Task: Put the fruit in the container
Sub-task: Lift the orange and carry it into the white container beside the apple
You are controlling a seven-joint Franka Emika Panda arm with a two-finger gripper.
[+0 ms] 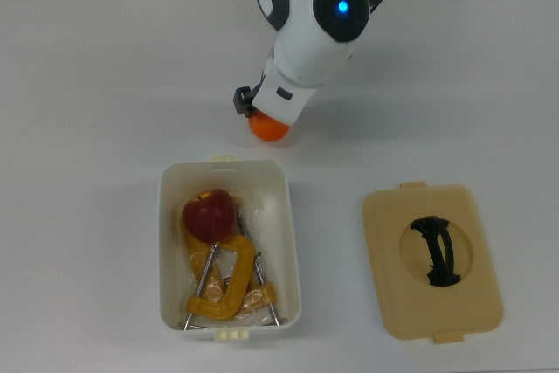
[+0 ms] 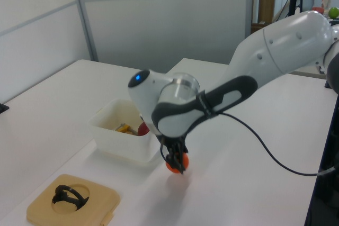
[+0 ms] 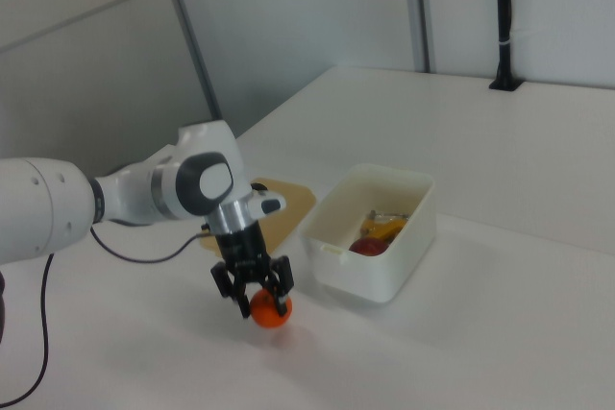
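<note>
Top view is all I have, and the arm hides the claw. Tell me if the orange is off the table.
Observer: Yes. In the left view the orange hangs clear of the table in the claw.
Operator: Confirm the grip.
Observer: In the right view a finger sits on each side of the orange, the claw closed on it.
Operator: Report where it is relative to the container.
Observer: In the right view it hangs outside the container, lower than its rim.

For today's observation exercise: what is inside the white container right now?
Inside the container lie a red apple and yellow clamps, the apple resting on them. Whatever is beneath is covered. The orange is outside, in the claw.
</note>
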